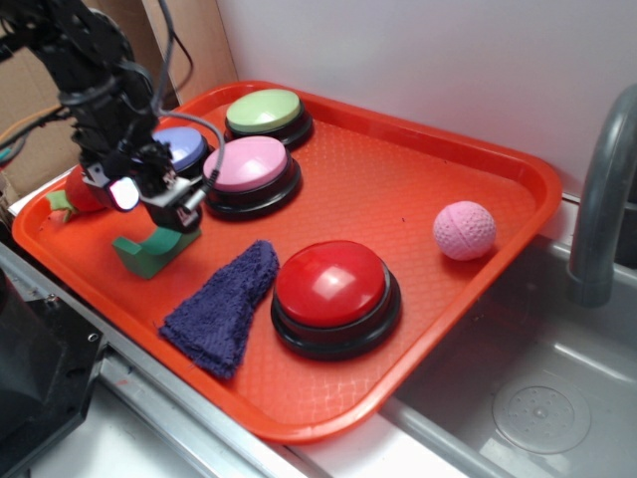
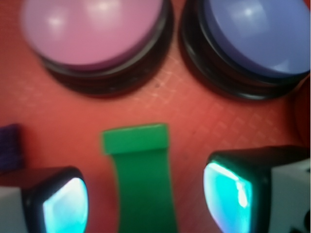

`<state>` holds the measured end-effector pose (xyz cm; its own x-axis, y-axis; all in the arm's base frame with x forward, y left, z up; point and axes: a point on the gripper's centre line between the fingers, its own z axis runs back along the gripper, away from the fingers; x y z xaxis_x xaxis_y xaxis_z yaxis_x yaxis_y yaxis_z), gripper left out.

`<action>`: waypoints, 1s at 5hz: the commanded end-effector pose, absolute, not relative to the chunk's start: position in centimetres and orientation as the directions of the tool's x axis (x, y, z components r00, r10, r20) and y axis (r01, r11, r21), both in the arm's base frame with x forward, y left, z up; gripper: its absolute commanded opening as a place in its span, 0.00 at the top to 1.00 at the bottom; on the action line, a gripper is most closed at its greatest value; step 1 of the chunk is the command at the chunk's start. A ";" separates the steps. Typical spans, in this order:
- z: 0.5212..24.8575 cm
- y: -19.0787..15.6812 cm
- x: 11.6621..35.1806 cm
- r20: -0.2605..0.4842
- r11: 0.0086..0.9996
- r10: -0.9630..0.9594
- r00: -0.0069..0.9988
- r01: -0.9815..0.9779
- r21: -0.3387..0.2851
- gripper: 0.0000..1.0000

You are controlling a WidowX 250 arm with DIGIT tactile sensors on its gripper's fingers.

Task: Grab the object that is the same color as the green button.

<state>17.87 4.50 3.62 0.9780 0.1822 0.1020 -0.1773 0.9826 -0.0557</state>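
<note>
Between the spread fingers of the open claw (image 2: 146, 194) lies the green arch block (image 2: 141, 174), on the red tray (image 1: 418, 169) and not yet gripped. It sits about midway between the two pads. Just ahead, the pink button (image 2: 95, 34) and blue button (image 2: 252, 36) leave little room.

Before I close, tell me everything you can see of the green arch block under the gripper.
The green arch block is a small, matte, dark-green piece with a curved cut-out on its upper side and squared ends. It rests on the red tray, beside the purple cloth and in front of the pink button. The gripper is directly over it with open jaws; in the wrist view the block runs between the fingers. Contact cannot be told.
</note>
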 end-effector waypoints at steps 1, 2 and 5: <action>1.9 4.7 18.4 0.098 0.985 0.170 0.981 -0.168 -0.023 0.00; 1.6 4.2 18.4 0.093 0.982 0.190 0.977 -0.191 -0.001 1.00; 8.5 2.9 19.3 0.097 0.961 0.275 0.956 -0.277 0.003 1.00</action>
